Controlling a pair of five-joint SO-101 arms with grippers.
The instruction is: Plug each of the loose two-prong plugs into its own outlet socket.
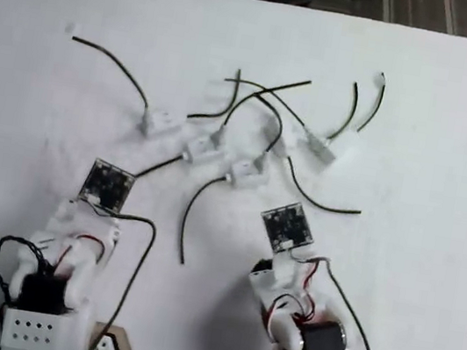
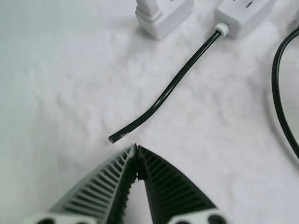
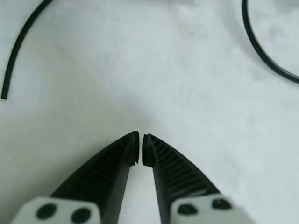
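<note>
Several small white plug and socket blocks on short black cords lie across the middle of the white table, among them one (image 1: 160, 123), another (image 1: 202, 148) and a third (image 1: 247, 170). Both arms sit near the front edge, short of the blocks. My left gripper (image 2: 136, 148) is shut and empty, just behind the cut end of a black cord (image 2: 159, 102). That cord runs to a white socket block (image 2: 243, 14) with slots showing; a second white block (image 2: 161, 11) lies beside it. My right gripper (image 3: 140, 140) is shut and empty over bare table.
A fourth white block (image 1: 318, 147) lies to the right among crossing cords. Loose cord ends trail toward the arms (image 1: 186, 221), and a cord loop (image 3: 261, 46) lies near my right gripper. The table's far edge (image 1: 261, 0) meets a dark background.
</note>
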